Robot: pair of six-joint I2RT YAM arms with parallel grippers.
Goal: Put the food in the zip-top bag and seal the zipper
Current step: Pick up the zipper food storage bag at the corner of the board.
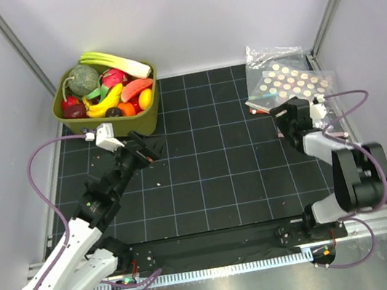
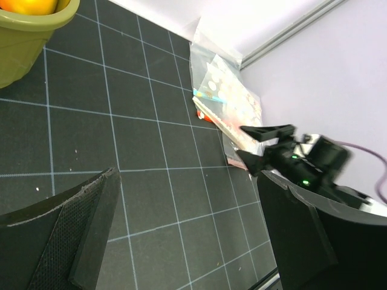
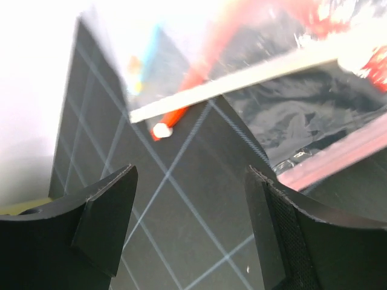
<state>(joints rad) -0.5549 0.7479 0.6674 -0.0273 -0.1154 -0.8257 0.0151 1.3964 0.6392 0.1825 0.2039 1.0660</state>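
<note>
The toy food [image 1: 108, 92] fills a green bin [image 1: 109, 121] at the back left: banana, leek, pink-red fruit, orange pieces. The clear cream-dotted zip-top bag [image 1: 291, 84] lies on top of a pile of bags at the back right; it also shows in the left wrist view [image 2: 219, 90]. Its zipper edge is blurred in the right wrist view. My left gripper [image 1: 151, 149] is open and empty, just in front of the bin. My right gripper [image 1: 286, 117] is open and empty, at the near edge of the bag pile [image 3: 302, 115].
The black gridded mat [image 1: 221, 177] covers the table between the arms. White walls and metal posts close in the back and sides. A red-and-white bag slider [image 3: 162, 130] lies on the mat ahead of the right fingers. The bin rim [image 2: 36, 24] shows in the left wrist view.
</note>
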